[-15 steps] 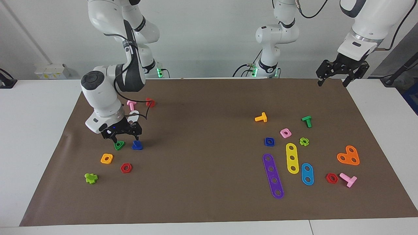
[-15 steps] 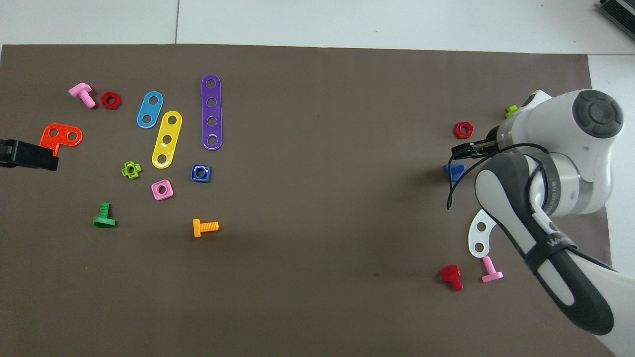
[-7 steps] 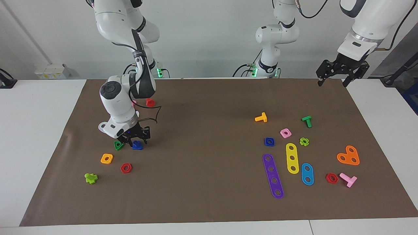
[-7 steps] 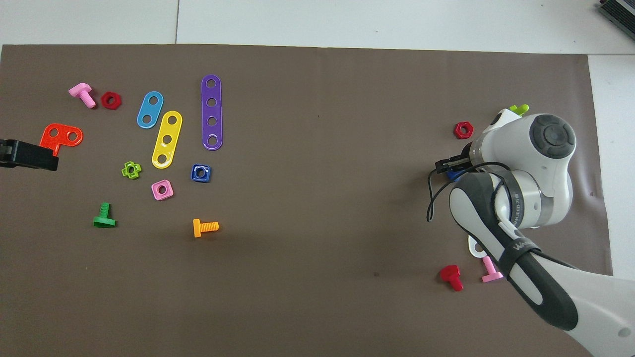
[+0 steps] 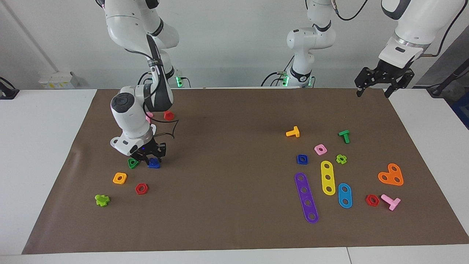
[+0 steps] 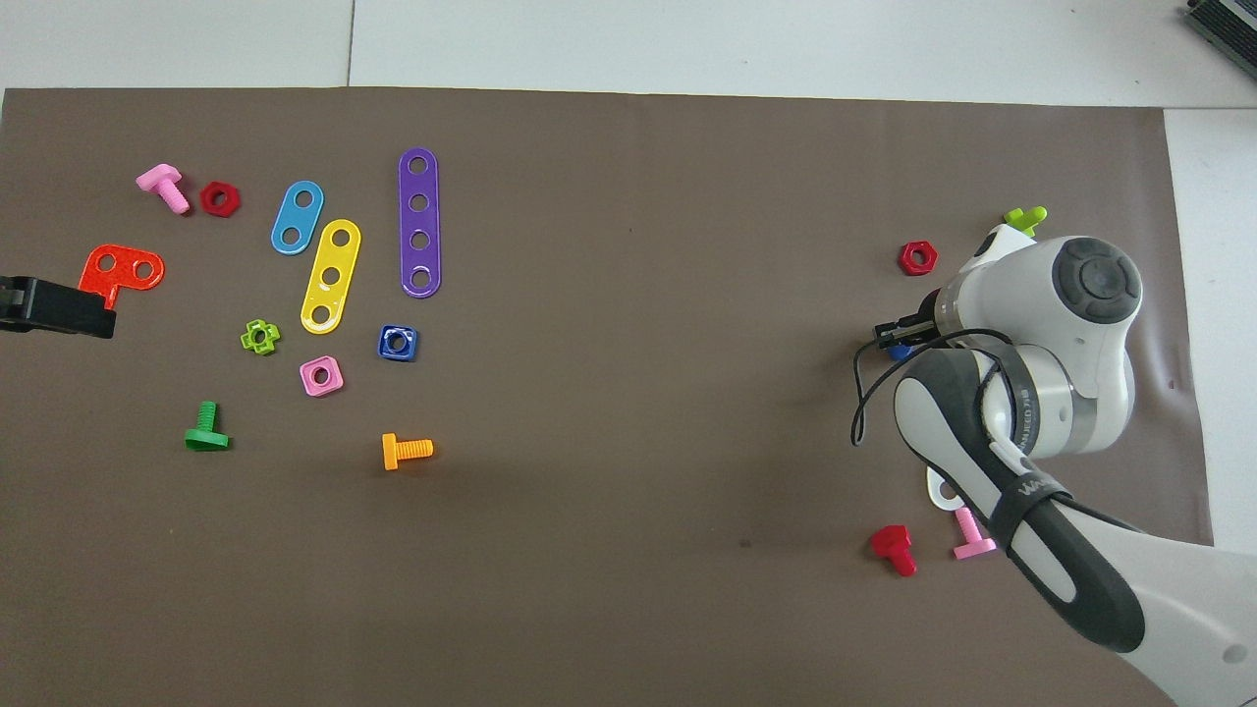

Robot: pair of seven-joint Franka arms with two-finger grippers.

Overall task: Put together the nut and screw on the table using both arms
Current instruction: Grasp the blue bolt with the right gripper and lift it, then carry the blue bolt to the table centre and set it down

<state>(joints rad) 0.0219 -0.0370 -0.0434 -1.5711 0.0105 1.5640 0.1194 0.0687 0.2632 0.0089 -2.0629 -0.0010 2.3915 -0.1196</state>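
Blue screw [image 5: 154, 164] half-hidden under right end effector [image 5: 149, 158]

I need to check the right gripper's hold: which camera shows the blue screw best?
The facing view. There the blue screw shows under the right gripper, beside the green triangular nut on the mat. In the overhead view the arm covers nearly all of it; only a blue sliver shows.

Seven screws [image 5: 154, 164], seven nuts [image 5: 302, 159], five plates [image 5: 306, 198]
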